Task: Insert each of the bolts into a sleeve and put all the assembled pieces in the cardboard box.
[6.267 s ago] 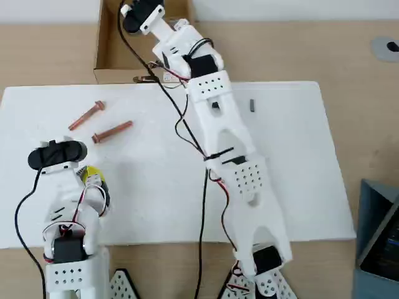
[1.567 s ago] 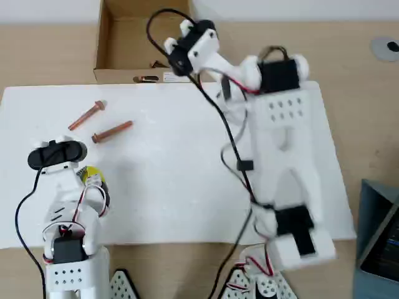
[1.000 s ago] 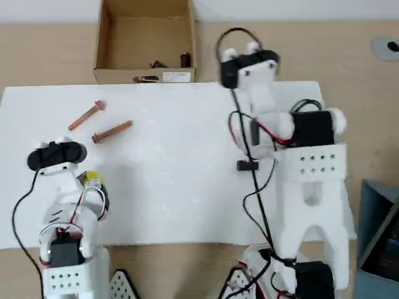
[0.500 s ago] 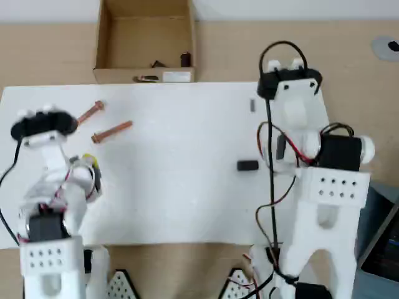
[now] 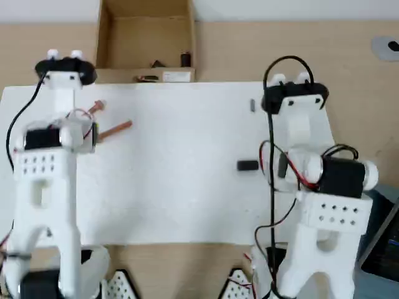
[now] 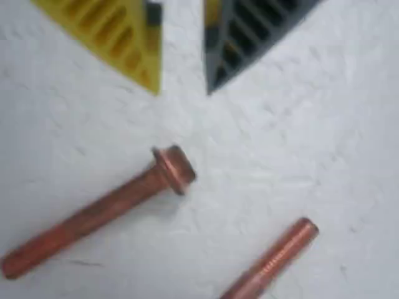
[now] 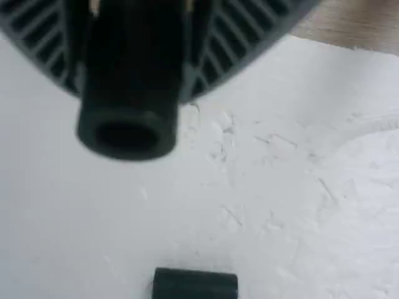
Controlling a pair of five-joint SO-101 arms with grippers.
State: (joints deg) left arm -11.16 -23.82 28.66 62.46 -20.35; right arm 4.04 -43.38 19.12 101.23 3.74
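Two copper bolts lie on the white mat at the far left: one with its flanged head up close, the other beside it. My left gripper hangs open just above them, its yellow and black fingers apart with nothing between; from above it covers part of the bolts. My right gripper is shut on a black sleeve, bore facing the camera. Another sleeve lies on the mat beside it. A small grey piece lies farther back.
The cardboard box stands open behind the mat, with dark pieces inside near its front wall. Bare wooden table surrounds the mat. A dark bin stands at the right edge.
The right arm left the box and swung back to the mat's right side. The left arm stretched forward from the front edge to above the two bolts.
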